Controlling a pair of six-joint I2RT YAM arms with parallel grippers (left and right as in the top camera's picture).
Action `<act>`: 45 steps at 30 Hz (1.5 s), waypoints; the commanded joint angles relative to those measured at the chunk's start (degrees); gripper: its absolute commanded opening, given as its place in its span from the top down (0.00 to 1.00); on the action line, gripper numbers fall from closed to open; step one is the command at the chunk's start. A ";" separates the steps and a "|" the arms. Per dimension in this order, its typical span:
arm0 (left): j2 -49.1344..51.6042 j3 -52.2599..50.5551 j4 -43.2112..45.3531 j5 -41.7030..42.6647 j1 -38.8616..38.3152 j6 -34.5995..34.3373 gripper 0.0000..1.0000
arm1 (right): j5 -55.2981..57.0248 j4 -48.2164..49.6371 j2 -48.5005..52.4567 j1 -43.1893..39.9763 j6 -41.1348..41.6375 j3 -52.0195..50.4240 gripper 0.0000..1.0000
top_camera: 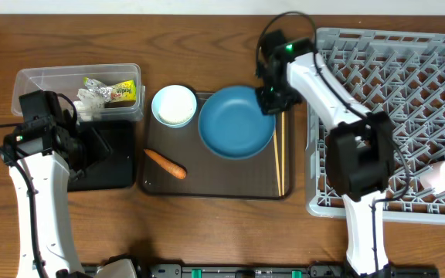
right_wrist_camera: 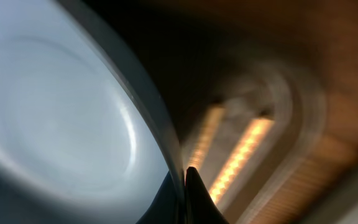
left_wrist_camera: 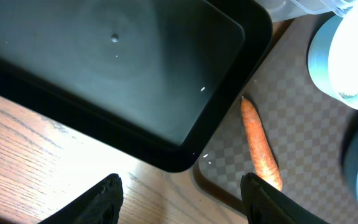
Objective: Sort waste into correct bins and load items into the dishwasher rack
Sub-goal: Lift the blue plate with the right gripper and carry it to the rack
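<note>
The right jaws pinched the blue dish (top_camera: 234, 123) by its thin rim; lifted so, it could slip onto the chopsticks (top_camera: 280, 154). The left jaws hung released.

A brown wooden table (top_camera: 207, 46) fills the frame. On it, the clear tub (top_camera: 23, 81) sits upper left, the black tray (top_camera: 110, 166) just below, perhaps touching it. The dark brown serving tray (top_camera: 215, 181) lies centre and the grey rack (top_camera: 408, 69) right.

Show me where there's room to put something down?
The black tray is bare. The brown tray has a free strip in front of the dish, between carrot and chopsticks. Its back is crowded with bowl and dish. The tub holds wrappers.
</note>
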 commanded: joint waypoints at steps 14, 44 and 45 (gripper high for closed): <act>-0.79 0.63 -0.17 -0.31 0.24 -0.55 0.36 | 52.06 4.66 -24.87 -10.05 -8.17 7.43 0.99; -0.76 0.63 -1.05 -0.28 0.24 -3.13 0.36 | 74.03 5.40 -19.89 -33.77 9.25 6.78 0.99; -0.76 0.63 -1.07 -0.28 0.24 -3.13 0.36 | 73.94 5.75 -19.12 -34.16 9.25 6.78 0.99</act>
